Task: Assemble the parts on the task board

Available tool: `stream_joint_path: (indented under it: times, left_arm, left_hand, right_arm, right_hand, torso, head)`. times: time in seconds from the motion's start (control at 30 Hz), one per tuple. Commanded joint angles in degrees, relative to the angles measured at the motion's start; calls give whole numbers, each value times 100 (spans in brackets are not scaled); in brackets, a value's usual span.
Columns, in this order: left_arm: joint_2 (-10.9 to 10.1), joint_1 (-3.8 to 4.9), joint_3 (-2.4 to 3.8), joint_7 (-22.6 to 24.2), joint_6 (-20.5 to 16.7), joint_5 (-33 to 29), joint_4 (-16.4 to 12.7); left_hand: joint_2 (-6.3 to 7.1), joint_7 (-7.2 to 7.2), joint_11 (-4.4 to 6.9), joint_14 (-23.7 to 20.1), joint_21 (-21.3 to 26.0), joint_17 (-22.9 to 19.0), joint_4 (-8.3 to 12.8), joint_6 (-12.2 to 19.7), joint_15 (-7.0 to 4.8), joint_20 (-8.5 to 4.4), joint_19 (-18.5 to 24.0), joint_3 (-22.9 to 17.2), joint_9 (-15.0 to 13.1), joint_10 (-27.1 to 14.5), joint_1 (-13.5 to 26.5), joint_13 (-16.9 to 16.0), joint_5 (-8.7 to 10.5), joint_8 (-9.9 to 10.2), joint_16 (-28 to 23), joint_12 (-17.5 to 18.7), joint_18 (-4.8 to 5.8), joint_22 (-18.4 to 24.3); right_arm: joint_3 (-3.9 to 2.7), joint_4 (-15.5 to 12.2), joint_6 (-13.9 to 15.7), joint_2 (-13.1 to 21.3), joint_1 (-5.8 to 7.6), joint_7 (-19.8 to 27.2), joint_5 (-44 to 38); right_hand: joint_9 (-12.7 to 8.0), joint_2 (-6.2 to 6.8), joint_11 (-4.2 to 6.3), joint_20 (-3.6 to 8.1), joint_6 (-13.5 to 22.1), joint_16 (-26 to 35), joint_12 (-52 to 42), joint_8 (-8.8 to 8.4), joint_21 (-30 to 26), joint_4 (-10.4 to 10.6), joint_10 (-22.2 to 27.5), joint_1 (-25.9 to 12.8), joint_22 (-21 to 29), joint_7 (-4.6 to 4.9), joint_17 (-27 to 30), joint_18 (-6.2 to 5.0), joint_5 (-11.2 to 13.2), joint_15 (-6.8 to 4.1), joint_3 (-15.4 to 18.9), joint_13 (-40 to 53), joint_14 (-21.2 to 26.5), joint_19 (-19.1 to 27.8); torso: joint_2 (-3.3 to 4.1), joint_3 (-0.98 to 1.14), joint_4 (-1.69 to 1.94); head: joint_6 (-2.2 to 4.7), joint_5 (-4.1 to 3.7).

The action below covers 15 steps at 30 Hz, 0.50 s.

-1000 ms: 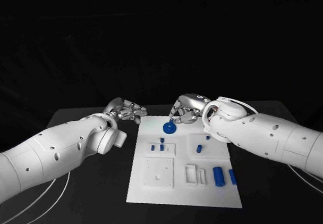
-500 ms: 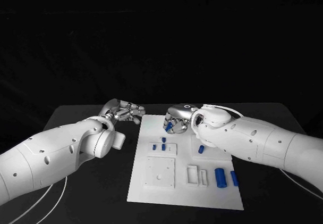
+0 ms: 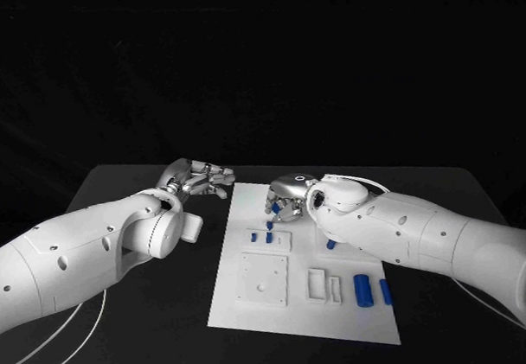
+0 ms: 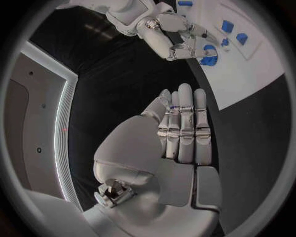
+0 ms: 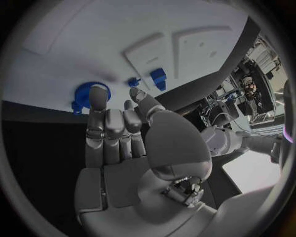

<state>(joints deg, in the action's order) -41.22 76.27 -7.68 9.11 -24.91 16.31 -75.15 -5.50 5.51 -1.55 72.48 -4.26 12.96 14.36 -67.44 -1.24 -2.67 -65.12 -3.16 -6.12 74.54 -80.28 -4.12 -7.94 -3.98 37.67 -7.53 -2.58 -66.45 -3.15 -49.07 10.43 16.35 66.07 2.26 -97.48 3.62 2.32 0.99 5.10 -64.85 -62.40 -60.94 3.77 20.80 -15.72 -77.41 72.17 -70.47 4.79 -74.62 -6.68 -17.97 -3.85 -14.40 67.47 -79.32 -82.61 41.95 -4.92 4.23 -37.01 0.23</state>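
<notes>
Right hand [image 3: 289, 199] lowered to task board [image 3: 304, 317], fingers [image 5: 98, 106] touching blue part [image 5: 86, 94]

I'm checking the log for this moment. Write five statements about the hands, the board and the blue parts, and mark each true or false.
1. The right hand is over the far end of the task board. True.
2. The left hand holds a blue part. False: it holds nothing; its fingers lie straight, side by side.
3. A round blue part sits at the right hand's fingertips. True.
4. The two long blue parts lie off the board on the black table. False: they lie on the board, near its right edge.
5. The left hand is above the middle of the board. False: it is off the board, beyond its far left corner.
</notes>
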Motion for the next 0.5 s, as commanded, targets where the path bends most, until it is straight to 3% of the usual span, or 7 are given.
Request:
stream_joint_path:
  times: [0.03,0.23,0.5]
  left_arm:
    - [-16,26,7,122,-86,-152,-52]
    - [-41,52,7,110,-92,-176,-92]
    - [-50,64,7,89,-96,-184,-104]
  left_hand:
    - [-39,14,-43,55,35,19,-17,24,-1,16,-47,38,10,-11,43,3,28,-7,-52,29,77,43]
    - [-36,15,-47,57,35,33,-33,34,1,17,-53,46,12,-14,49,3,44,-6,-63,32,79,87]
    - [-35,16,-51,63,34,49,-53,55,3,18,-68,51,14,-25,52,4,61,-3,-73,36,79,139]
  right_arm:
    - [5,22,-91,-13,2,-136,-194]
    - [8,64,-126,-40,-1,-146,-260]
    - [10,59,-210,-52,-5,-125,-267]
  right_hand:
    - [-7,21,-14,-13,78,3,14,-25,-21,-9,-52,-35,-13,13,-14,3,30,5,49,8,-46,-49]
    - [-8,23,-32,-31,126,17,20,-26,-67,20,-54,-29,-20,30,-19,-12,38,22,126,8,-48,-60]
    - [-7,18,-31,-33,112,23,19,-23,-82,6,-50,-3,-29,27,-23,-10,78,21,142,11,-45,-66]
  torso:
    - [42,-26,25]
    - [75,-38,37]
    - [82,-56,14]
  head:
    - [9,-7]
    - [20,-14]
    - [11,-2]
